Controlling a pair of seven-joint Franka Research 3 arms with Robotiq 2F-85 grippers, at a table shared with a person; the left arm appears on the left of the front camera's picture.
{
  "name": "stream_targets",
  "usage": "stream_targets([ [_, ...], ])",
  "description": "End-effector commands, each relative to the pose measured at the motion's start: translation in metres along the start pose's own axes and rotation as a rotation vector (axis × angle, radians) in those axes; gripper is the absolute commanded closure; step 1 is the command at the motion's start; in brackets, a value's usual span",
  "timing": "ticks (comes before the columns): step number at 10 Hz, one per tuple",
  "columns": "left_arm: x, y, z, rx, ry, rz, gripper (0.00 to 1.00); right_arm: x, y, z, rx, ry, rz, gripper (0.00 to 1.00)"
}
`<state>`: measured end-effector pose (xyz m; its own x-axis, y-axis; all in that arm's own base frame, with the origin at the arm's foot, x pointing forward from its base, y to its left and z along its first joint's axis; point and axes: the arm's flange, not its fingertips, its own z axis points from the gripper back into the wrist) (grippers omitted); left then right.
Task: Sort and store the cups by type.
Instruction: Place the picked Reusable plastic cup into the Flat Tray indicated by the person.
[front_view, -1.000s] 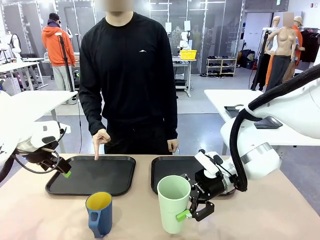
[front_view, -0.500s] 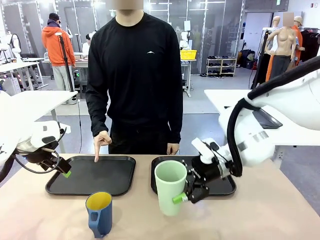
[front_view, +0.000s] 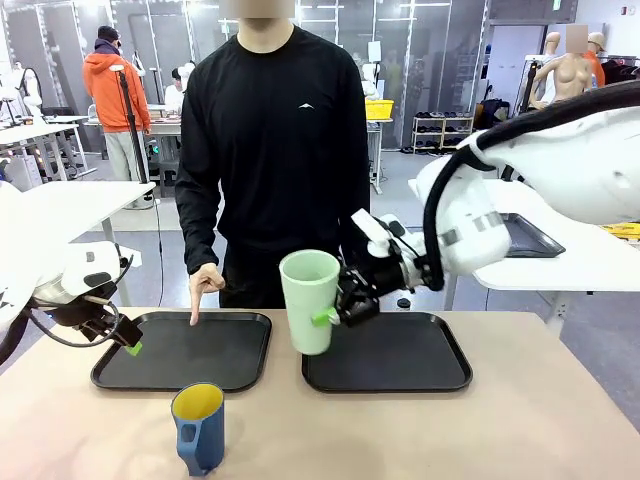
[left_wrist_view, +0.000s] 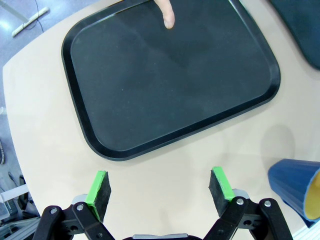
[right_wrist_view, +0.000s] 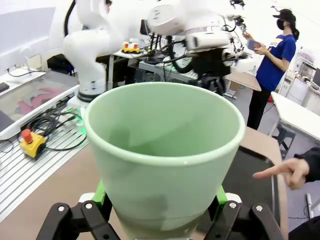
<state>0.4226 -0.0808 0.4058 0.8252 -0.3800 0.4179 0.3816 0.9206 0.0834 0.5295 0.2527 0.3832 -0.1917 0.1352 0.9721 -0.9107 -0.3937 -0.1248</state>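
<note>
One tumbler (front_view: 309, 300) higher than before, airborne.

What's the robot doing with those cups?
The right end effector holds the green tumbler in the air, about between the left tray and the right tray. The person points a finger at the left tray. The blue mug stands on the table, and the left end effector hangs open beside that tray.

Right gripper (front_view: 325, 312) clamps the mint-green tumbler (front_view: 308, 290) upright in the air over the right tray's (front_view: 400, 355) left edge. Blue mug (front_view: 200, 428) stands by the table's (front_view: 520, 420) near edge. A person's hand (front_view: 204, 281) points into the left tray's (front_view: 200, 355) far edge.
</note>
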Motion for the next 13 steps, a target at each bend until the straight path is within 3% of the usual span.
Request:
stream_targets([
  [1, 0.0, 0.001, 0.001, -0.004, 0.004, 0.002, 0.0, 0.003, -0.043, -0.018, -0.018, -0.005, -0.054, 0.13],
  [2, 0.0, 0.001, 0.001, -0.004, 0.004, 0.002, 0.0, 0.005, -0.053, -0.026, -0.005, -0.035, -0.059, 0.13],
  [3, 0.0, 0.001, 0.001, -0.004, 0.004, 0.002, 0.0, 0.005, -0.021, -0.01, -0.007, -0.006, -0.011, 0.13],
  [10, 0.0, 0.001, 0.001, -0.004, 0.004, 0.002, 0.0, 0.002, -0.028, -0.01, -0.015, -0.01, -0.032, 0.13],
  [13, 0.0, 0.001, 0.001, -0.004, 0.004, 0.002, 0.0, -0.011, -0.046, -0.063, -0.03, -0.086, -0.011, 0.13],
])
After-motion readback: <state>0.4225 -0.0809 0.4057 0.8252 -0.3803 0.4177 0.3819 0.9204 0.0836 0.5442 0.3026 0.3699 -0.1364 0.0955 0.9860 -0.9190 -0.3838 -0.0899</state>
